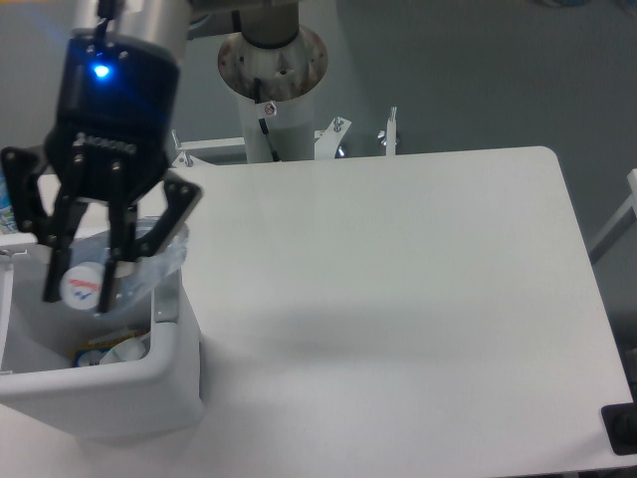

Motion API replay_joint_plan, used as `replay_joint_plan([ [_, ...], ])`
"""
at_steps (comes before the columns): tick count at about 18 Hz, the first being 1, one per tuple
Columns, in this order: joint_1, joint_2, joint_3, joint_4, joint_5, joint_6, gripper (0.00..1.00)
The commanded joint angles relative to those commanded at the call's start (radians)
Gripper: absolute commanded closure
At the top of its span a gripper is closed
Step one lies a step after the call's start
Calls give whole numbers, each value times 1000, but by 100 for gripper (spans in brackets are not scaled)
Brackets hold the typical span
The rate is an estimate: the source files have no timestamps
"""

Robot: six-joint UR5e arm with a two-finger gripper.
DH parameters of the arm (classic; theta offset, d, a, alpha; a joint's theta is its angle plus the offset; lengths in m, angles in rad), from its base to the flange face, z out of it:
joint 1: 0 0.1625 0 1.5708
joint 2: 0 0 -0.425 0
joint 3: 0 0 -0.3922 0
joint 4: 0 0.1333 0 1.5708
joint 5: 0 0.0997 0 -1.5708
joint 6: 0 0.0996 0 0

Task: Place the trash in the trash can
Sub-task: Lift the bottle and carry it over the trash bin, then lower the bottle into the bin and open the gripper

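Observation:
My black gripper (80,287) hangs at the left, over the open top of the trash can (167,344), a white thick-walled bin at the table's front left corner. Its fingers (107,284) are shut on the flattened clear bluish bottle (154,254). The bottle's white round end with a red and blue mark sits between the fingertips, and its body sticks up to the right above the bin's rim. Inside the bin lies white crumpled trash (117,351) with bits of yellow and blue; I cannot tell if it is the wrapper.
The arm's base column (274,75) stands behind the table's back edge, with metal brackets (388,129) beside it. A blue-labelled thing (5,207) shows at the far left edge. A black object (622,428) sits past the front right corner.

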Motion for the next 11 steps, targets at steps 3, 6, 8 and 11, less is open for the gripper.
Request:
replay_joint_plan([
  [3, -28, -15, -9, 0, 0, 0, 67],
  [6, -39, -25, -31, 0, 0, -2, 67],
  [8, -52, -40, -31, 0, 0, -2, 67],
  [11, -62, -43, -31, 0, 0, -2, 67],
])
